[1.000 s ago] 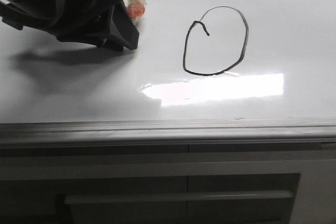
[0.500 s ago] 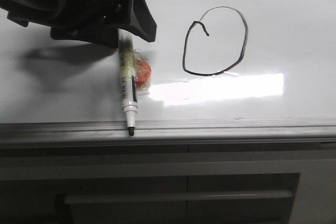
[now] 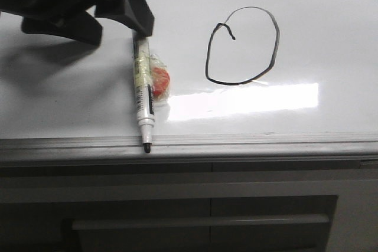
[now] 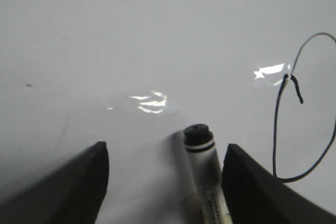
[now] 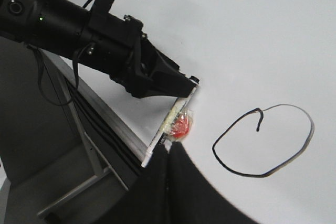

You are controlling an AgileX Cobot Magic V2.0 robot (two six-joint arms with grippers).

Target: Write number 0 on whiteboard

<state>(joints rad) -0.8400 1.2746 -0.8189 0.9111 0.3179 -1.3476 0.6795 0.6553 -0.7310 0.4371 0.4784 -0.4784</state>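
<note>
A: Left gripper spread wide, backed off since a second ago; marker let go, now flat on whiteboard, tip at near edge strip, red-wrapped bit beside it

B: And the number 0?

A: Closed loop, right of marker, well apart, just above glare. Looks done

B: Right gripper?

A: Pressed together, holding nothing

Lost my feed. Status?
Left end effector open, marker lying released. Right end effector shut, empty. Number 0 drawn on whiteboard. Nothing obstructing.
</note>
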